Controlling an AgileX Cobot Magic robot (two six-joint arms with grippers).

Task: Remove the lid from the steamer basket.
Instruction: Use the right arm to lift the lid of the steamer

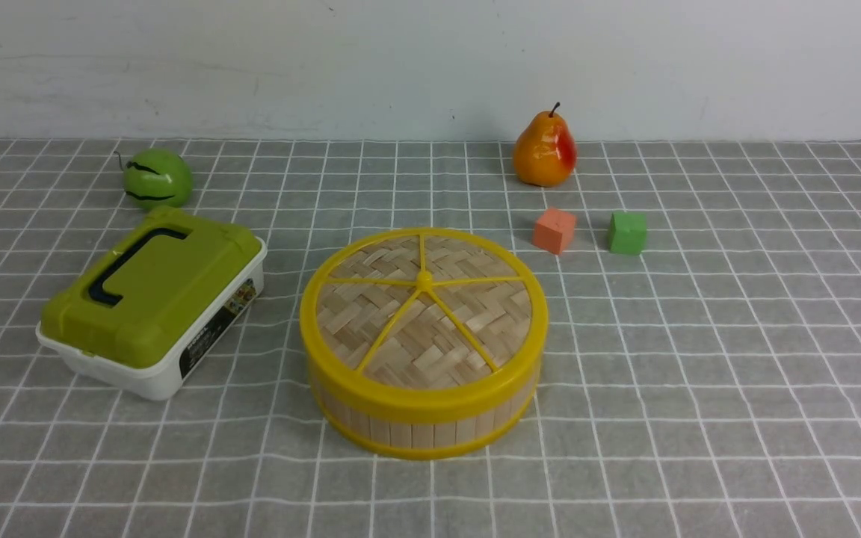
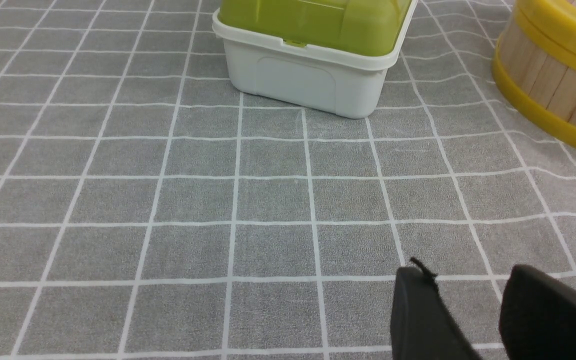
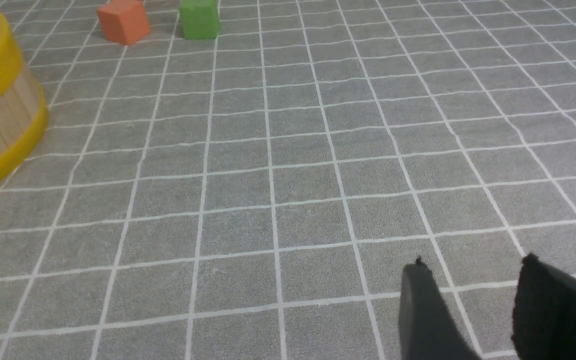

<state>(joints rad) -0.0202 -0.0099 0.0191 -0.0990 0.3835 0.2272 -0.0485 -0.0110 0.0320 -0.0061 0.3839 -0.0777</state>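
- Grey cloth [image 1: 699, 373] with a white grid covers the whole table, and a plain pale wall stands behind it.
- At the middle of the cloth sits the steamer basket [image 1: 415, 427]. The lid [image 1: 423, 314] lies flat on top, its yellow rim flush all round, so I'd say the lifting has not begun.
- Neither arm shows in the front view; both are seen only through their own wrist cameras.
- The left gripper [image 2: 468, 280] hovers low over bare cloth, its dark fingers [image 2: 418, 315] spread with only cloth in the gap, holding nothing.
- The right gripper [image 3: 474, 267] does the same on the other side, its jaws parted and empty.
- From the left gripper the basket lies ahead and off toward the robot's right. The white box with the green lid [image 1: 154, 295] sits ahead of that gripper, just beside the basket.
- From the right gripper the basket lies ahead and off toward the robot's left, with open cloth between them.
- The basket looks about midway between the two arms, and I cannot tell which is nearer. The right side has the less cluttered approach.
- The lid is round, so it has no long axis to line up with. The choice is between the centre knob [image 1: 424, 280] and the thick rim.
- Either arm would have to rise above the rim and swing inward before coming down on the lid.
- The pear [image 1: 545, 149], orange cube [image 1: 554, 230], green cube [image 1: 628, 232] and green fruit [image 1: 158, 178] all sit farther back, well apart from the basket.
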